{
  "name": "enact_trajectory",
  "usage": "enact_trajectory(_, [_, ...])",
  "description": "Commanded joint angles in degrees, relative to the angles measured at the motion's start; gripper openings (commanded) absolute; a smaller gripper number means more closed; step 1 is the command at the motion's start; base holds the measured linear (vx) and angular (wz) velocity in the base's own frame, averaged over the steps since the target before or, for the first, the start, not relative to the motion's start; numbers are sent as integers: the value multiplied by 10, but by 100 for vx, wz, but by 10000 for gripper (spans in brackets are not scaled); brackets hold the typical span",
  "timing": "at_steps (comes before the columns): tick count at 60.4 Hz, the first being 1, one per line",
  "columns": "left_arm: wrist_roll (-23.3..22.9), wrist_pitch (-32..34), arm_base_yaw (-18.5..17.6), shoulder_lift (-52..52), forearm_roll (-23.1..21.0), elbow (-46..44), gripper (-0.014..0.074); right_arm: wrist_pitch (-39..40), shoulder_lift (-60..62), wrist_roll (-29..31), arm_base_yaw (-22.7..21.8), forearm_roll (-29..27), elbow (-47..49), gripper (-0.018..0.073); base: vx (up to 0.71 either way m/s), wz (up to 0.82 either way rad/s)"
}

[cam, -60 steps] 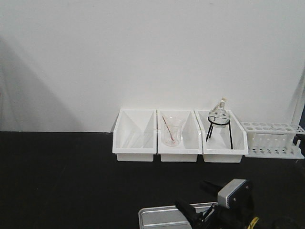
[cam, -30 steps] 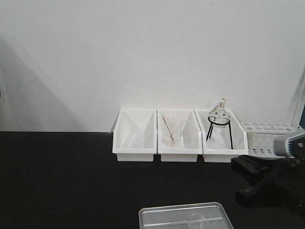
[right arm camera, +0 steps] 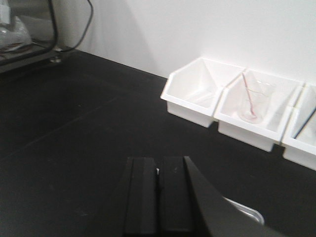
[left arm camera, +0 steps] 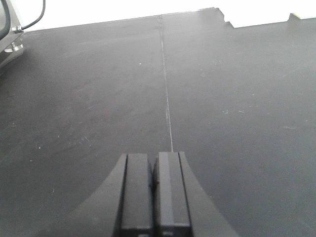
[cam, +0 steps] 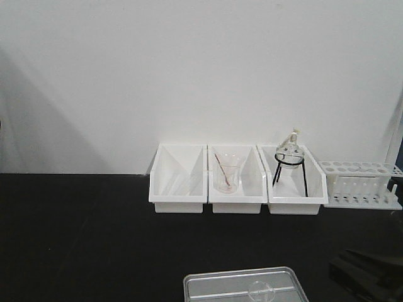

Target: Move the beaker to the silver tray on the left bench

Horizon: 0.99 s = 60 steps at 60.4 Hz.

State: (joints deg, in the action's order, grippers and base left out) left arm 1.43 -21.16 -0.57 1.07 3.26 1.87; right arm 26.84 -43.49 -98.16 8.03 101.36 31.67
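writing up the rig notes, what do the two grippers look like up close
Both look alike. The left gripper has two flat, matte black rectangular fingers side by side, widening into a smooth dark grey housing. The right gripper has the same black slab fingers on the same housing. No markings or cables show on either.

A plain white wall (cam: 201, 75) fills the upper half of the front view, with a soft grey shadow falling across its left side. Below it, a matte black countertop (cam: 75, 239) spans the lower half of the frame. In the left wrist view a thin seam (left arm camera: 167, 94) runs down the countertop's centre. Lighting is even and diffuse. At the upper left of the right wrist view stands dark equipment with a black cable (right arm camera: 86, 22).
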Motion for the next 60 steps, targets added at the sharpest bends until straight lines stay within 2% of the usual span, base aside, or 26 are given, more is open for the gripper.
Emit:
enact_trajectory(1, [-1, 43, -3, 5, -2, 11, 1, 0, 5, -2, -2, 4, 16, -12, 0, 0])
enact_trajectory(18, [-1, 43, -3, 5, -2, 11, 1, -5, 4, -5, -2, -6, 16, -11, 0, 0])
enact_trajectory(27, [-1, 43, -3, 5, -2, 11, 1, -40, -2, -2, -3, -93, 16, -11, 0, 0])
enact_trajectory(30, [-1, 43, -3, 5, -2, 11, 1, -69, -12, 39, -3, -149, 16, -11, 0, 0])
enact_trajectory(33, [-1, 43, -3, 5, -2, 11, 1, -93, -24, 110, -3, -235, 16, -11, 0, 0])
enact_trajectory(36, [-1, 43, -3, 5, -2, 11, 1, -128, -37, 232, -2, -350, 16, -11, 0, 0])
enact_trajectory(39, [-1, 43, -3, 5, -2, 11, 1, -166, -46, 388, -1, -522, 16, -11, 0, 0])
enact_trajectory(43, [-1, 43, -3, 5, -2, 11, 1, -209, -46, 587, -1, -718, 16, -11, 0, 0])
enact_trajectory(46, [-1, 43, -3, 5, -2, 11, 1, -247, -34, 716, -1, -832, 16, -11, 0, 0])
enact_trajectory(49, [-1, 43, -3, 5, -2, 11, 1, -294, -13, 846, -1, -913, 16, -11, 0, 0])
enact_trajectory(52, [-1, 43, -3, 5, -2, 11, 1, -345, 20, 933, -1, -968, 15, -11, 0, 0])
enact_trajectory(57, [-1, 43, -3, 5, -2, 11, 1, -392, 78, 1004, -3, -1001, -4, -11, 0, 0])
enact_trajectory(60, [-1, 43, -3, 5, -2, 11, 1, -389, 113, 1004, -3, -999, -28, -11, 0, 0])
